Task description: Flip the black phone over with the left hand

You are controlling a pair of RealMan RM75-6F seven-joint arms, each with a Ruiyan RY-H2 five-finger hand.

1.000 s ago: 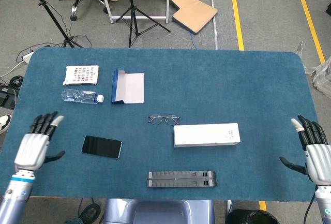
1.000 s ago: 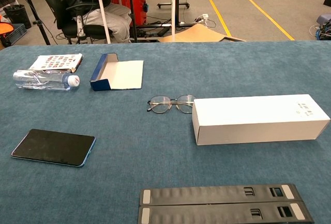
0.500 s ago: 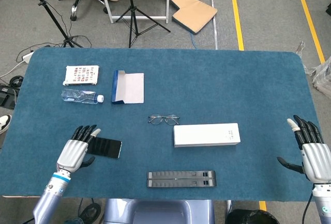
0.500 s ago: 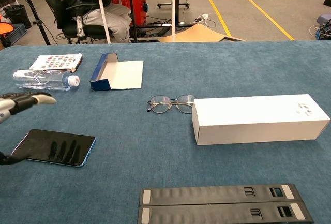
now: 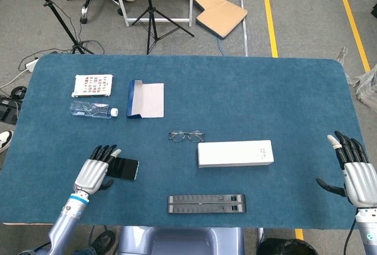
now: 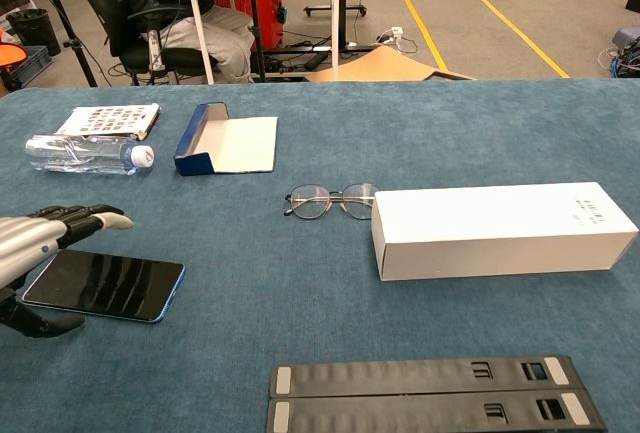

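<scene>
The left hand [image 5: 94, 171] hangs over the left end of the black phone [image 5: 125, 168], palm down. Its fingers [image 6: 85, 221] are stretched out and a little apart, and the thumb sticks out below. It holds nothing. From the chest view the hand floats just above the phone, and the fingers show as dark shapes on the shiny screen. The phone lies flat on the blue table [image 5: 265, 90], at about 8 o'clock from the glasses [image 5: 186, 136].

The right hand [image 5: 353, 169] waits far off, near the right edge of the table at 3 o'clock. Its fingers are spread wide and it holds nothing.

A long white box [image 5: 235, 154] lies at 4 o'clock from the glasses. A black strip [image 5: 206, 203] lies near the front edge at 6 o'clock. A water bottle [image 5: 91, 110] lies at 11 o'clock from the phone.
</scene>
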